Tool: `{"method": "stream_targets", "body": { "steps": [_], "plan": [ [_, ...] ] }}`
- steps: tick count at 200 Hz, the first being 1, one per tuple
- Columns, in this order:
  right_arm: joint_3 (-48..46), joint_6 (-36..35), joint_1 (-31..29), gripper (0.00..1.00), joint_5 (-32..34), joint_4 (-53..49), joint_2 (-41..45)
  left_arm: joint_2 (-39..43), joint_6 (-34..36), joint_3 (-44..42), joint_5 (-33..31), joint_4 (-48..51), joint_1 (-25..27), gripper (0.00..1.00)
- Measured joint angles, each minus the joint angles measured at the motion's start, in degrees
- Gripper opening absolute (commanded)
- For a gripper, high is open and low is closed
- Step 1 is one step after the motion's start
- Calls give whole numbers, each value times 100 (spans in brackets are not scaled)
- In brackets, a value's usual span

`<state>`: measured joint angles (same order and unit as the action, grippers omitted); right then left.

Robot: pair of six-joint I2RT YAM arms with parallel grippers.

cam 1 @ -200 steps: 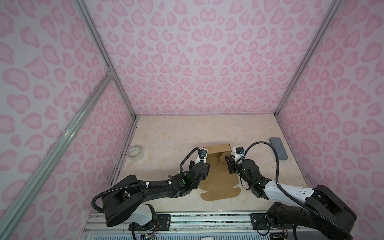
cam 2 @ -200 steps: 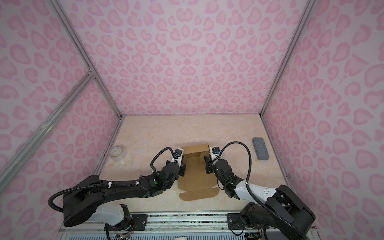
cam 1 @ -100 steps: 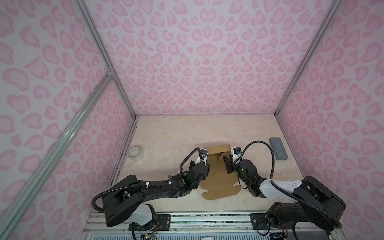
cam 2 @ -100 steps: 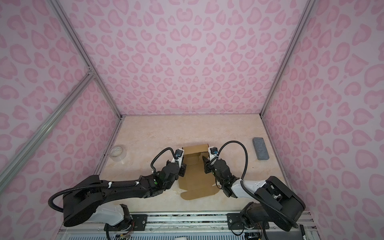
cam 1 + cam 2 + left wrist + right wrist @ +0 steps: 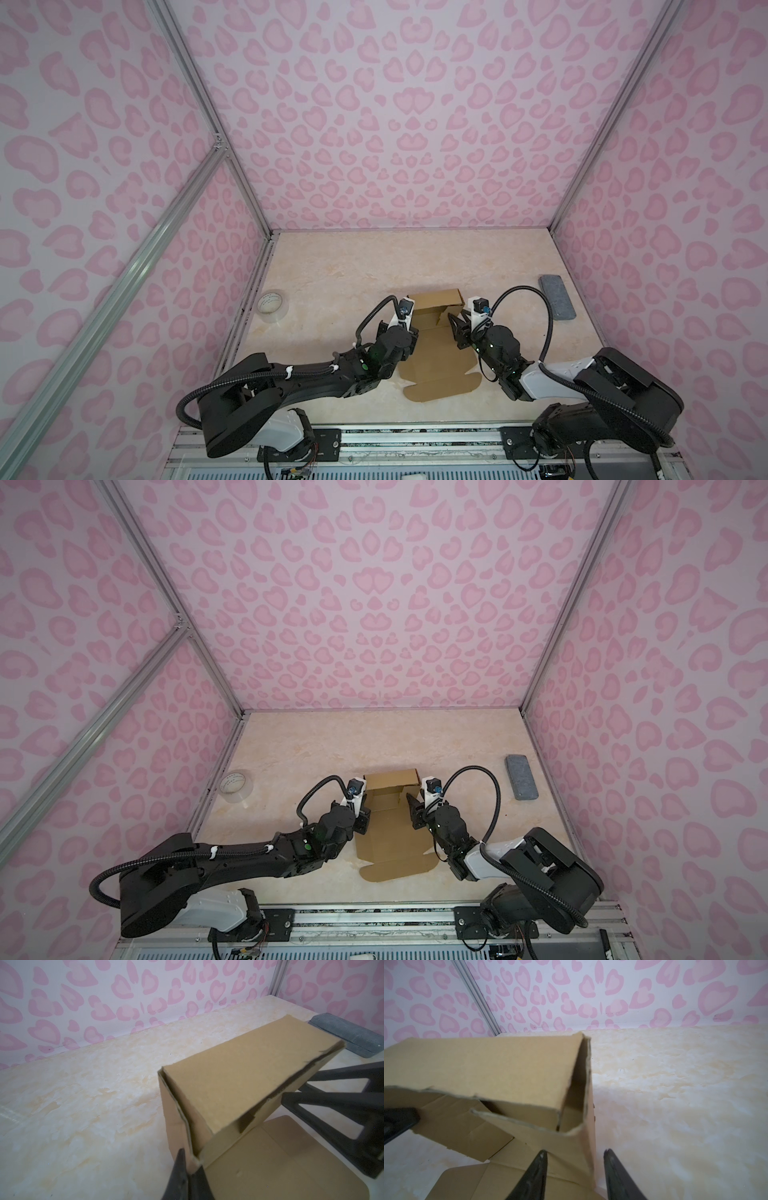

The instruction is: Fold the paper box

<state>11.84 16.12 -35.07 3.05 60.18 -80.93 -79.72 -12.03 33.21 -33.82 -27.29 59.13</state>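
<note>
1. A clear tape roll (image 5: pixel 272 305) stands at the left edge of the table (image 5: pixel 332 266) in both top views.
2. The left gripper (image 5: pixel 191 1162) is pinched tight on the near corner of the box's raised left wall (clearest in the left wrist view).
3. The paper box (image 5: pixel 436 357) lies at lower middle of both top views, its far wall folded up and its near flap flat.
4. The right gripper (image 5: pixel 575 1151) has its jaws parted either side of the right wall's edge, not closed on it.
5. A grey block (image 5: pixel 557 297) lies at the right, well apart.
</note>
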Motion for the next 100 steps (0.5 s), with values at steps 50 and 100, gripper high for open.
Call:
{"method": "stream_targets", "body": {
  "steps": [50,100],
  "plan": [
    [24,385,369,46,-737,315,-146,299,-243,-170,282,68,-306,2],
    [205,417,339,46,-1228,376,-330,337,-293,-173,601,92,-339,2]
  ]
}}
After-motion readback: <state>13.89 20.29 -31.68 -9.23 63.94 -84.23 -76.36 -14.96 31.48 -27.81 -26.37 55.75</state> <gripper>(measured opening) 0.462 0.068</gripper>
